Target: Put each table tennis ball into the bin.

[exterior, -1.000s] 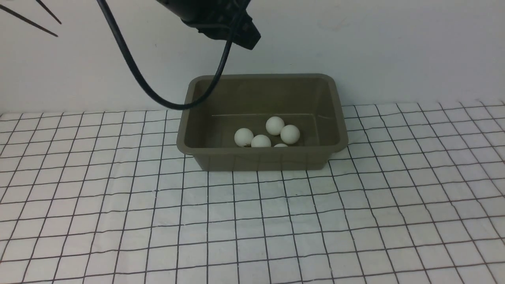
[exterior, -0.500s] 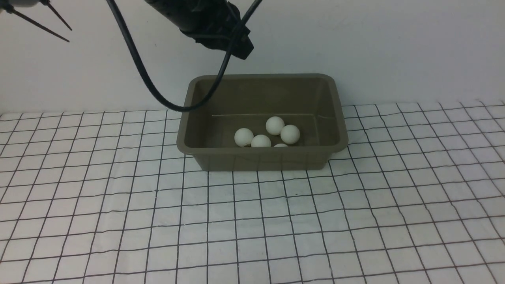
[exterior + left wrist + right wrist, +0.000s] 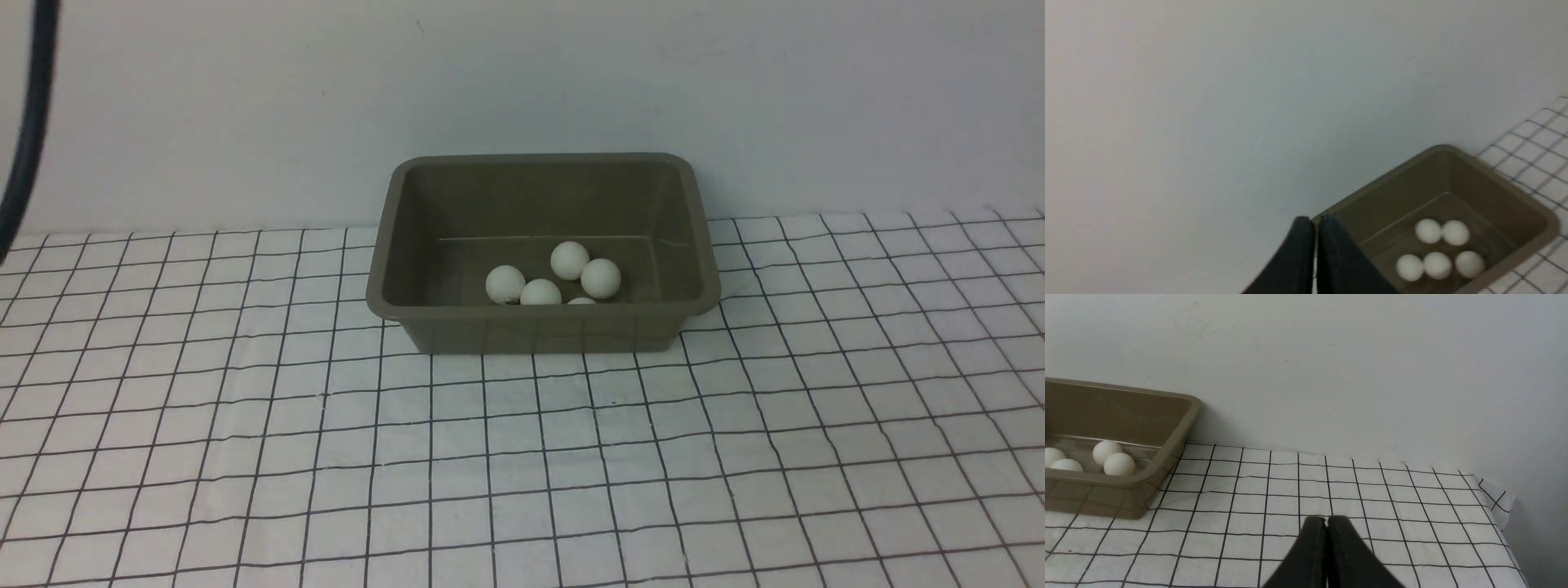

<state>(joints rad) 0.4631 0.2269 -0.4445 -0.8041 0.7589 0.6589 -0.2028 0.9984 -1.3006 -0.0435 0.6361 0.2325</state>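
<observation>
The bin [image 3: 543,322] is olive-brown — plain, unpatterned. The table tennis balls [image 3: 569,260] inside are matte white. The worktop [image 3: 522,457] wears a white cloth ruled with a thin black grid. The wall [image 3: 735,82] is pale grey-white; both sets of jaws are black.

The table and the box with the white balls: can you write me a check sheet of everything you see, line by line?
Surface: white cloth with a black grid, a bit wrinkled, covering the table up to the wall.
Job's things: olive-brown bin upright by the wall; five table tennis balls seen inside it in the left wrist view; no balls seen on the cloth.
Clutter: nothing seen.
Grippers: left gripper shut and empty, up high in front of the bin; right gripper shut and empty, over bare cloth away from the bin.
Cables: one dark cable at the front view's left edge.
Surroundings: plain pale wall behind the bin.
</observation>
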